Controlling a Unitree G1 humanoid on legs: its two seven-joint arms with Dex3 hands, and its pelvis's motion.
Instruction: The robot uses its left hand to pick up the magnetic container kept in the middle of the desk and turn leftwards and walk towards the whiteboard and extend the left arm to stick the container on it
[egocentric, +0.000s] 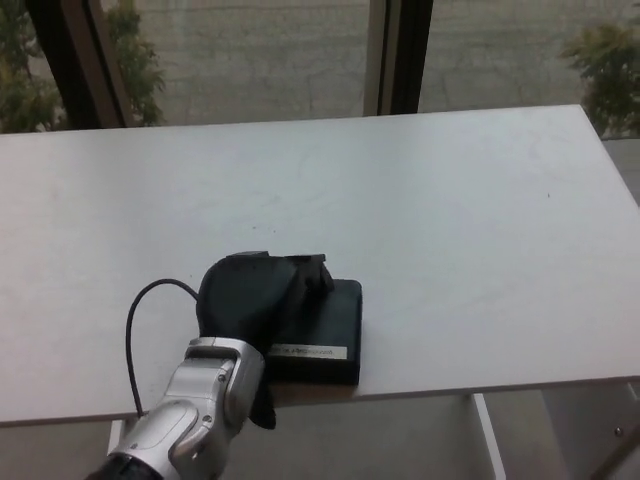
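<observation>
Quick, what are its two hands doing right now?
Left hand: resting on the black container; grip cannot be told.
Right hand: not in view.

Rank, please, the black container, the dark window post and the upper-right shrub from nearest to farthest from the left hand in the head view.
1. The black container: directly under the left hand, by the front edge of the desk.
2. The dark window post: behind the desk's far edge, top centre.
3. The shrub: outside the glass, upper right.
</observation>
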